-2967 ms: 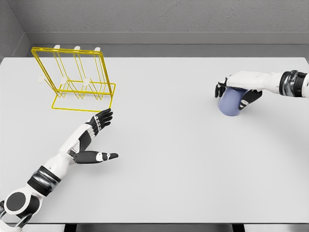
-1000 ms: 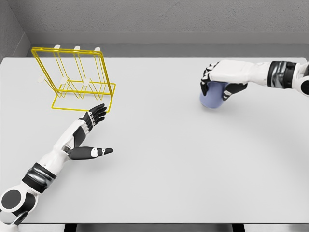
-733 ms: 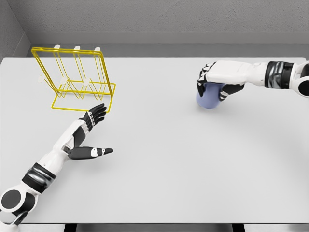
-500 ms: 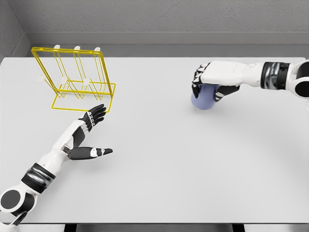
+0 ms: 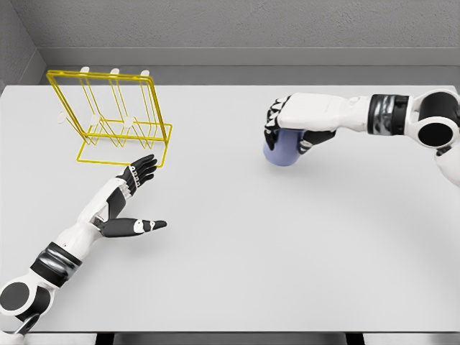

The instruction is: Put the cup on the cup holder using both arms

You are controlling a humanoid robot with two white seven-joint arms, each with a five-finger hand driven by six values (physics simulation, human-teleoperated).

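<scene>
Head view: cup [image 5: 282,150] under right hand [image 5: 293,118]

Right hand [image 5: 291,128] clenched (left hand [image 5: 129,198] splayed)

There is a single view, taken from the robot's head, set high and tilted down over the broad pale grey table [image 5: 237,244]. It faces forward toward the grey back wall [image 5: 244,25], which fills the top strip. The table's near edge runs along the bottom, its far edge just under the wall. Both white arms enter from the lower left and the right edge. The yellow wire rack [image 5: 108,115] stands at far left.
</scene>
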